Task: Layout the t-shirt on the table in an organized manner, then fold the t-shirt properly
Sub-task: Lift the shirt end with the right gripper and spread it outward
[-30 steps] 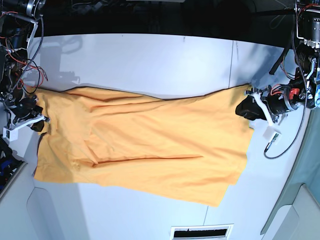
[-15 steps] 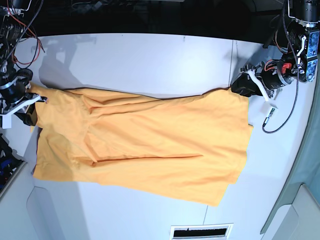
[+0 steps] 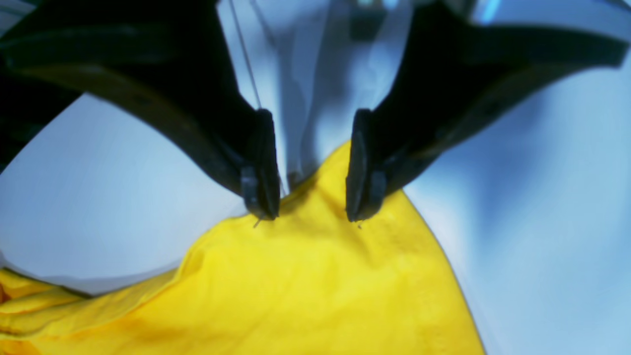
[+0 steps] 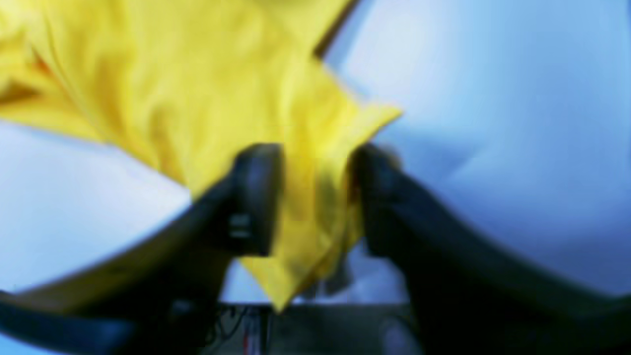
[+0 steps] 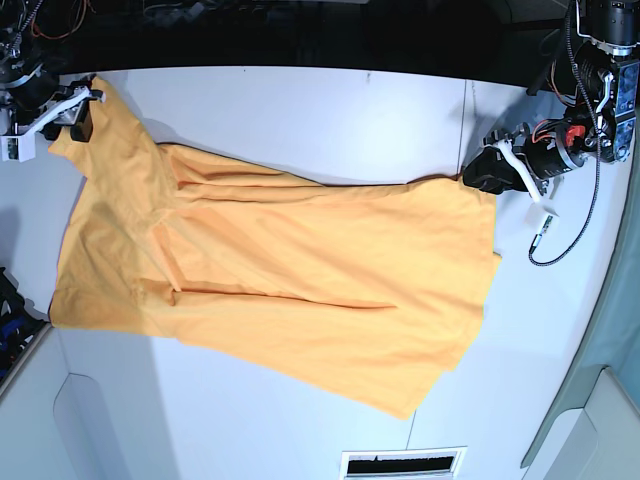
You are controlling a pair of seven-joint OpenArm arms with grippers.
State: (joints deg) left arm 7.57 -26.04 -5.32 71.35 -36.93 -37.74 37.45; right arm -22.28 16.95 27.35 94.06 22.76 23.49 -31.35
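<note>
Now right claw [image 5: 78, 112] parted, t-shirt [image 5: 290, 275] corner dragged farther back.

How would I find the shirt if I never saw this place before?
Look at the big white table that fills the base view. Spread across its middle, between the two grippers, lies the t-shirt, a wide, wrinkly sheet of orange-yellow cloth. It is the only soft, colourful thing there; everything around it is white tabletop or dark machinery.

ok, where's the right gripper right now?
In the base view the right gripper is at the table's far left corner, around the t-shirt's raised corner.
</note>
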